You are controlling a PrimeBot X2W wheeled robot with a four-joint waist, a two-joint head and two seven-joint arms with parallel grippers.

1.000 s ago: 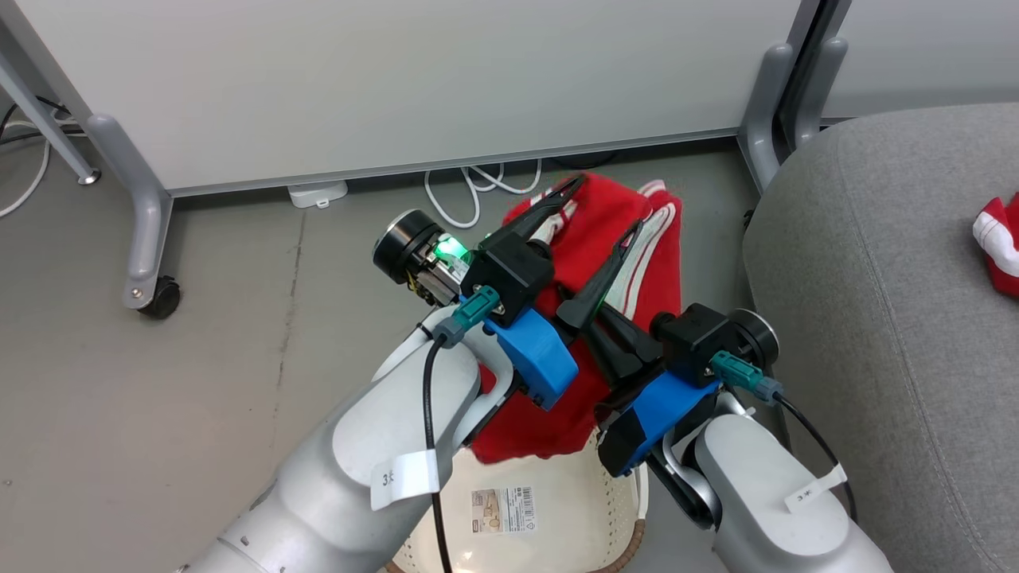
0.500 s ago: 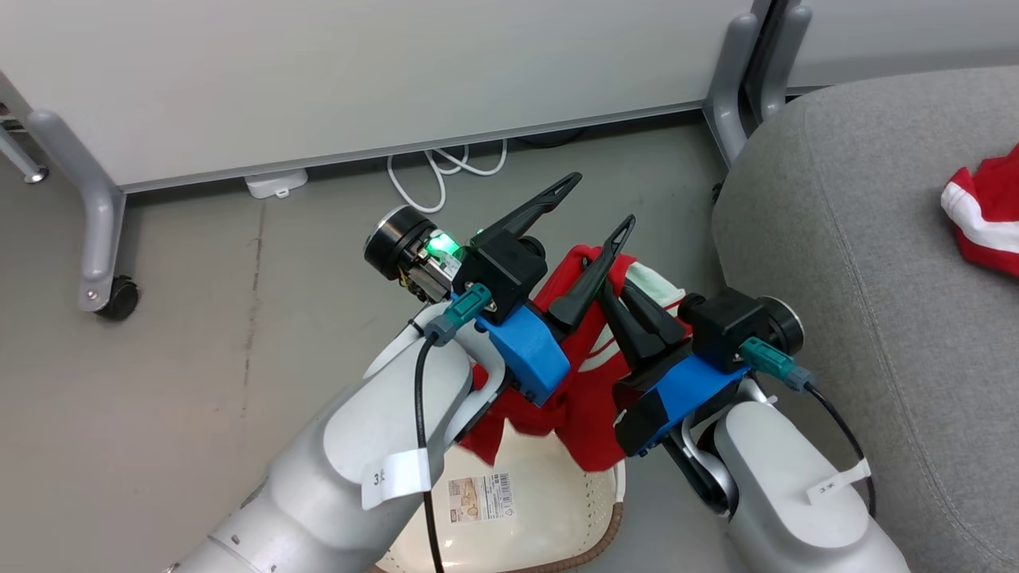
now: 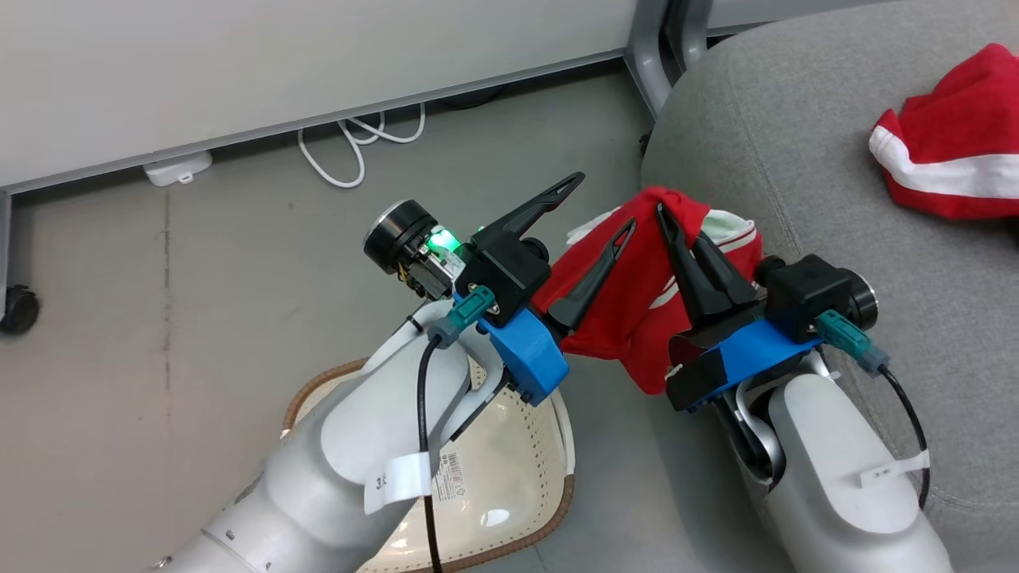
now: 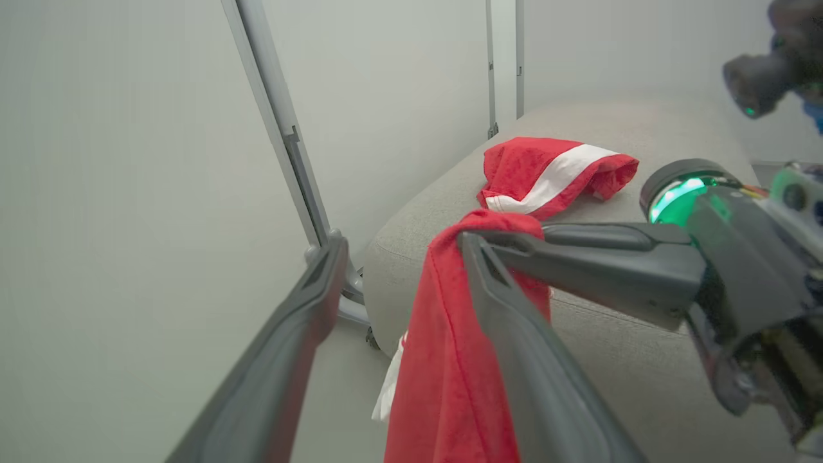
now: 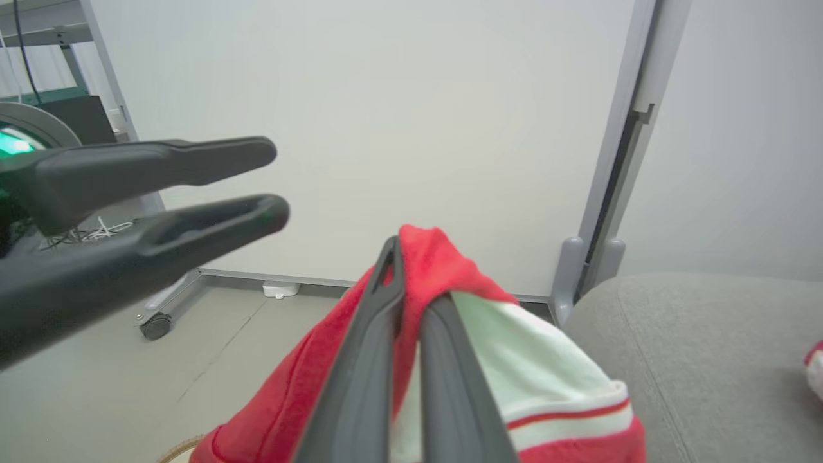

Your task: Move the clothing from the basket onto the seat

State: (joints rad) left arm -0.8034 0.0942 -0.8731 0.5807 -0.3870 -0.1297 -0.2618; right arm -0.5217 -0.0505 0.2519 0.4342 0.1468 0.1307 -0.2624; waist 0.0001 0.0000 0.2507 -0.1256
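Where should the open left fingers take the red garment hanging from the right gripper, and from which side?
Grip the hanging fold just below the right gripper, coming from the robot's left. The garment drapes from those shut fingers as a loose bunch, its near edge beside the open left gripper.

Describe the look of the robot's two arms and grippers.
Glossy pale grey forearms, each with a white paper tag. Blue plastic brackets carry black bodies; left gripper and right gripper each have two long tapered dark fingers. Teal plugs feed black cables. Green light on the left wrist.
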